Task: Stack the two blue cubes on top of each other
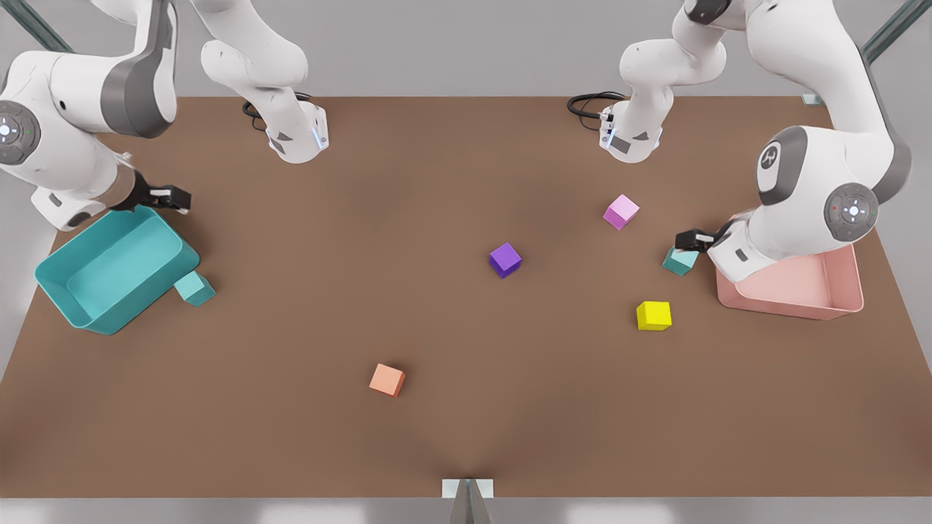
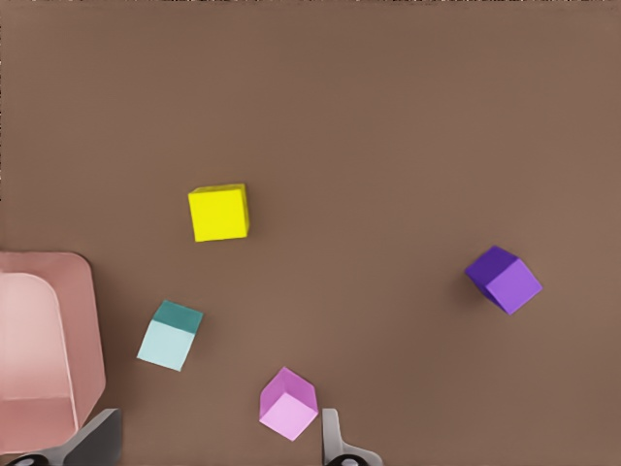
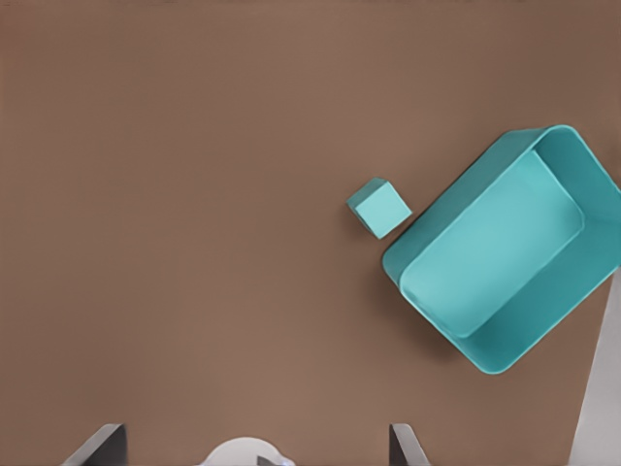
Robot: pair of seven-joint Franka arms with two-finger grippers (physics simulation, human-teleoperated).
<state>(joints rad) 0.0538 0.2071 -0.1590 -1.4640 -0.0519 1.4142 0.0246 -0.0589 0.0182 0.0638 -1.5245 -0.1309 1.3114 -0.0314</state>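
Note:
One blue cube [image 1: 194,288] [image 3: 378,207] rests on the table against the teal bin's corner at the front view's left. The other blue cube [image 1: 679,260] [image 2: 171,335] lies beside the pink bin at the front view's right. My left gripper [image 1: 688,239] [image 2: 220,419] hangs open, high over the table near that second cube, and holds nothing. Above the teal bin's far rim my right gripper [image 1: 171,196] [image 3: 256,429] is open too, with nothing between its fingers [image 3: 403,442].
A teal bin [image 1: 69,291] [image 3: 543,340] stands at the front view's left and a pink bin [image 1: 848,287] [image 2: 82,320] at its right. Scattered on the brown table are a pink cube [image 1: 621,211] [image 2: 288,404], a purple cube [image 1: 504,260] [image 2: 505,280], a yellow cube [image 1: 654,315] [image 2: 218,212] and an orange cube [image 1: 386,379].

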